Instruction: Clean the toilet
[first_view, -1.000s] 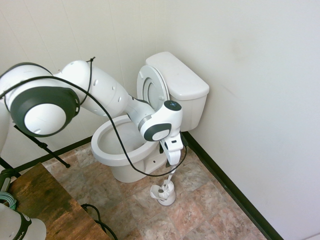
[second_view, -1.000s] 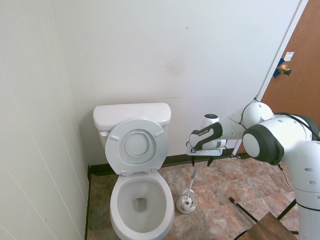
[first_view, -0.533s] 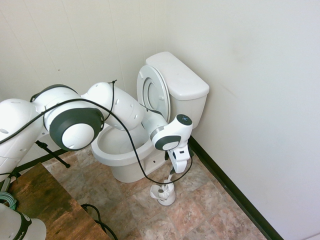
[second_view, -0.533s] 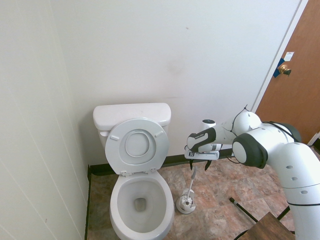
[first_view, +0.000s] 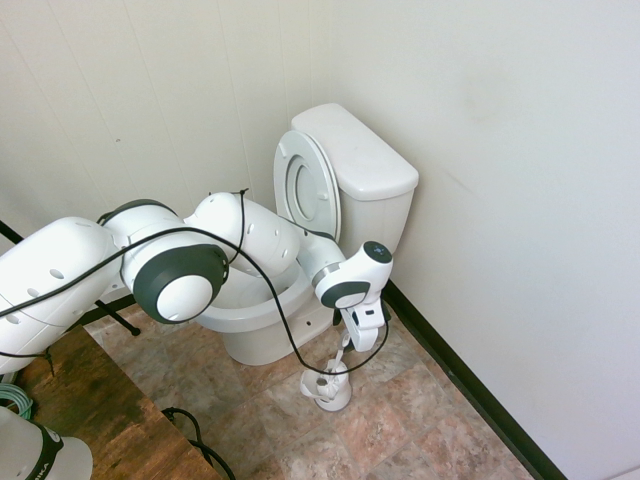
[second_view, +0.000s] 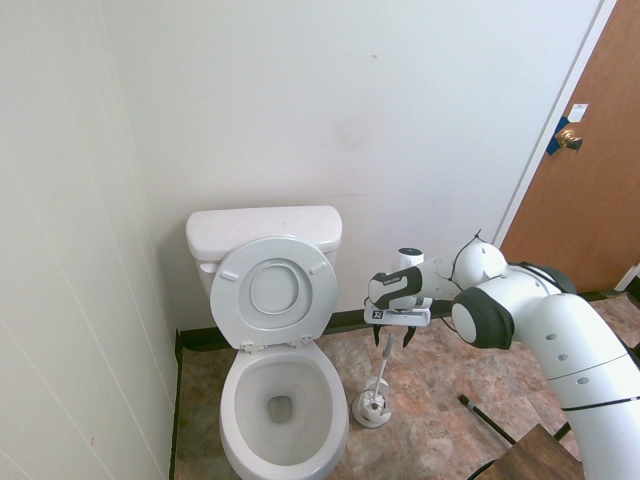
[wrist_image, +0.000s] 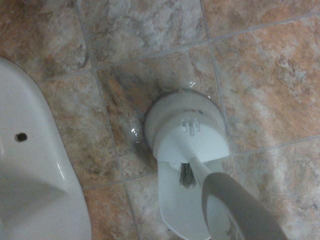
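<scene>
The jaws of the gripper (second_view: 392, 341) stand spread wide and empty, pointing down on either side of the brush handle (second_view: 383, 368), not yet closed on it. The handle leans, so a straight descent could knock it sideways or tip the light brush holder (first_view: 326, 386) on the tiled floor (first_view: 400, 420). The toilet (second_view: 280, 400) stands just beside the holder, lid raised, bowl open. The baseboard (first_view: 470, 390) runs farther off, leaving room for the wrist.

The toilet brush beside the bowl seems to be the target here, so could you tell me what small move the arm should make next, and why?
Probably ease a little further down and close: the open gripper straddles the top of the brush handle, which stands in its holder beside the toilet.
</scene>
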